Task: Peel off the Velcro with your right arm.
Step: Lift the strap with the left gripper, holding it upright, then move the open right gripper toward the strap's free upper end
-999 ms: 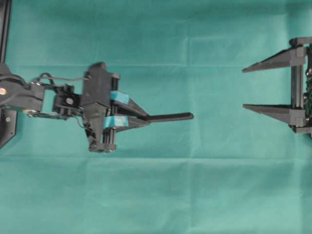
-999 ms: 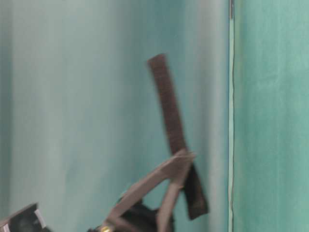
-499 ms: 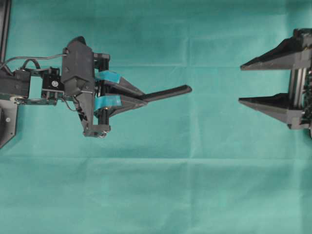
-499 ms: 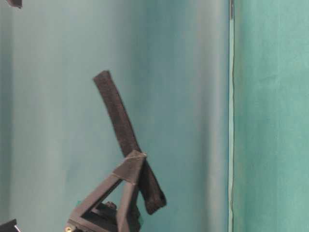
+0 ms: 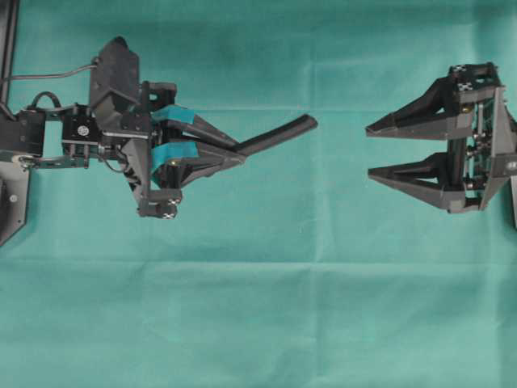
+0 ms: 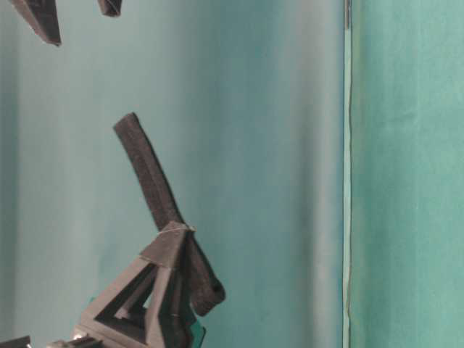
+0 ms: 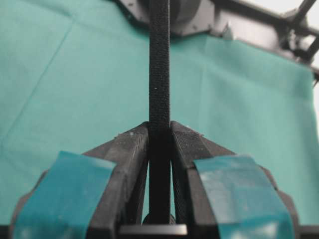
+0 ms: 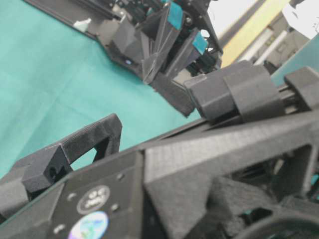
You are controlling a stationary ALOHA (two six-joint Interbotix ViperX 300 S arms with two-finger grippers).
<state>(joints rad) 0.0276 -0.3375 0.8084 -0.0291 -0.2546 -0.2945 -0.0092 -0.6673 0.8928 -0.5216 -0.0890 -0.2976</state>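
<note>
The Velcro [image 5: 279, 135] is a thin black strip sticking out from my left gripper [image 5: 240, 150], whose teal-taped fingers are shut on it partway along. The strip slants toward the right arm with its rounded free end in the air. It also shows in the table-level view [image 6: 148, 177] and the left wrist view [image 7: 159, 74], pinched between the fingertips [image 7: 134, 144]. The right arm's gripper [image 5: 369, 150], plain black, is open and empty. It faces the strip's free end with a gap between them. Its fingertips [image 6: 40, 18] show at the top left of the table-level view.
Green cloth [image 5: 258, 307] covers the whole table. A black frame edge [image 5: 8, 48] runs along the far left. The left arm's base plate [image 5: 10, 202] sits at the left edge.
My left gripper has risen and turned, so the strip now slants instead of lying level. The right gripper has moved in toward the strip's free end and rolled.
</note>
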